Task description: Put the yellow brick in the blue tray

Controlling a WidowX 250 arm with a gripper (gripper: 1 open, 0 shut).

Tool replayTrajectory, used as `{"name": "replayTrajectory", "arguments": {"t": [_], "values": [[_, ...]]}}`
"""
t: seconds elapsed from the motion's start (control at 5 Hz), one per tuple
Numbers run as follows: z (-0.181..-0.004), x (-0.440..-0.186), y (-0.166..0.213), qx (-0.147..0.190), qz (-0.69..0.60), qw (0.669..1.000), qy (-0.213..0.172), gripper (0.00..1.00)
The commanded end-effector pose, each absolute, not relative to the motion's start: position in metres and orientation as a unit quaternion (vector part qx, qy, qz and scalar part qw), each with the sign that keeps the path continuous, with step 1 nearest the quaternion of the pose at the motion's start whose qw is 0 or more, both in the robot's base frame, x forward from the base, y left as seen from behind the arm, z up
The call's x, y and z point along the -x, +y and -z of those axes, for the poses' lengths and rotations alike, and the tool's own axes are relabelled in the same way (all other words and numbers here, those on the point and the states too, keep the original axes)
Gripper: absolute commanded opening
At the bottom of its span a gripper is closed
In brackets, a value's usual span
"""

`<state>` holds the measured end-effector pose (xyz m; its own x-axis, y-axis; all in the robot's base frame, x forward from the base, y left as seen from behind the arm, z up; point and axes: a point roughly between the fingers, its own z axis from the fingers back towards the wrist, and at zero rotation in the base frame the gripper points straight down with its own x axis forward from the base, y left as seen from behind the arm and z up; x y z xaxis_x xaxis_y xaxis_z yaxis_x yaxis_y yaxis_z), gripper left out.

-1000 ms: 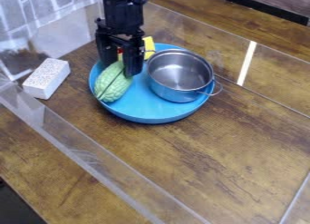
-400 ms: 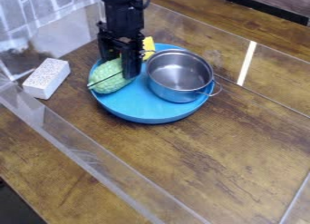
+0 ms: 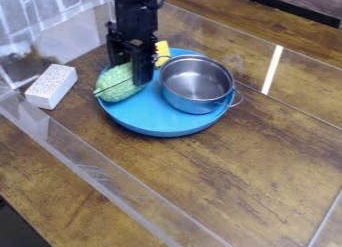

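We list: brown wood-grained surface (image 3: 227, 181), lit at upper right; white strip (image 3: 273, 70), upper right; dark corner, lower left.

arm (image 3: 135, 13) reaching down from top | hand (image 3: 135, 63) low, fingers apart

A black robotic gripper (image 3: 123, 57) reaches down over a round, shallow, bright blue tray (image 3: 158, 122), a green bumpy vegetable (image 3: 122, 86) just beneath it. A round steel pot (image 3: 197, 84) sits beside the gripper in the tray; a grey-white speckled block (image 3: 52, 86) lies on the wooden counter (image 3: 201, 186), across from the pot.
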<state>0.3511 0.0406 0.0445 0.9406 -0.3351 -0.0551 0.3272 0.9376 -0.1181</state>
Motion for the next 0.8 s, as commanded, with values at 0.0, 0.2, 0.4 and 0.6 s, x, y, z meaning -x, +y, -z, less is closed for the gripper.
{"name": "replayTrajectory", "arguments": {"t": [0.0, 0.2, 0.4, 0.6], "values": [[-0.0666, -0.3605, 0.0495, 0.041, 0.163, 0.986, 0.006, 0.00], [-0.0686, -0.3606, 0.0504, 0.039, 0.165, 0.986, 0.007, 0.00], [-0.0708, -0.3604, 0.0515, 0.036, 0.167, 0.985, 0.007, 0.00], [-0.0741, -0.3602, 0.0529, 0.033, 0.168, 0.985, 0.007, 0.00]]}}
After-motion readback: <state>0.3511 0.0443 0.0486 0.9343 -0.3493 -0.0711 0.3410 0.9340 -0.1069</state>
